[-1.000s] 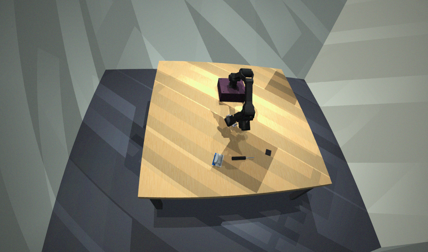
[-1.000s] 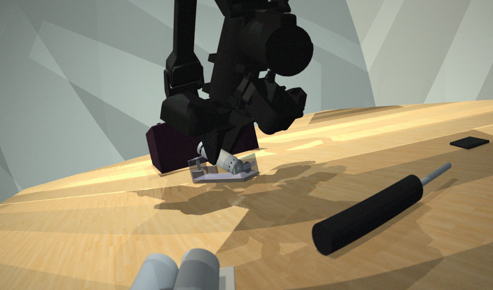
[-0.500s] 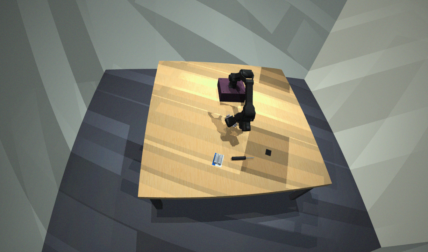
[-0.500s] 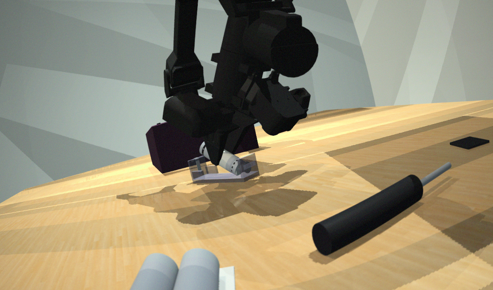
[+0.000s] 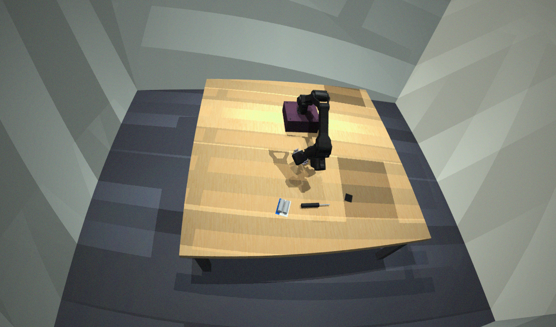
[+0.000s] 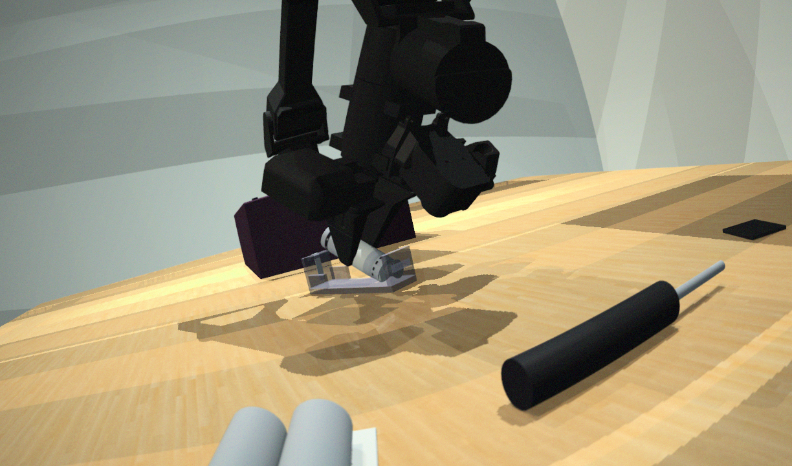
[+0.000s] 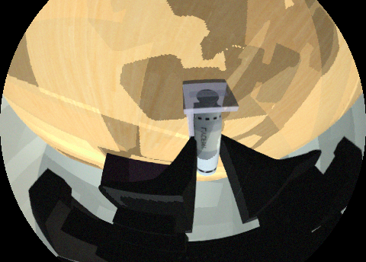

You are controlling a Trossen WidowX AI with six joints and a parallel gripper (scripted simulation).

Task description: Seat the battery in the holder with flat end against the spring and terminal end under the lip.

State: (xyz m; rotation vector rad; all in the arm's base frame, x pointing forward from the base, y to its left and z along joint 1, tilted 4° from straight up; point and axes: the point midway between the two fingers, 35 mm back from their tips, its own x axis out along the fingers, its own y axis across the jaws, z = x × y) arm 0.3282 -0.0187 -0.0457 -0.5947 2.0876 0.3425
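Battery tilted in holder, not seated flat.

A white-and-grey cylindrical battery (image 6: 368, 260) is seen inclined inside a small clear-walled plastic holder with a pale grey base (image 6: 361, 283), which rests flat on the wooden table near the dark purple block. The battery's lower end is pressed against the coil spring (image 6: 395, 268) at one end wall; its upper end is raised above the opposite end. In the wrist view the battery (image 7: 207, 142) is aligned lengthwise with the holder (image 7: 210, 96).

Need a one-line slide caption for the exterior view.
Gripper holds the battery tilted, lower end in the clear holder, upper end raised.
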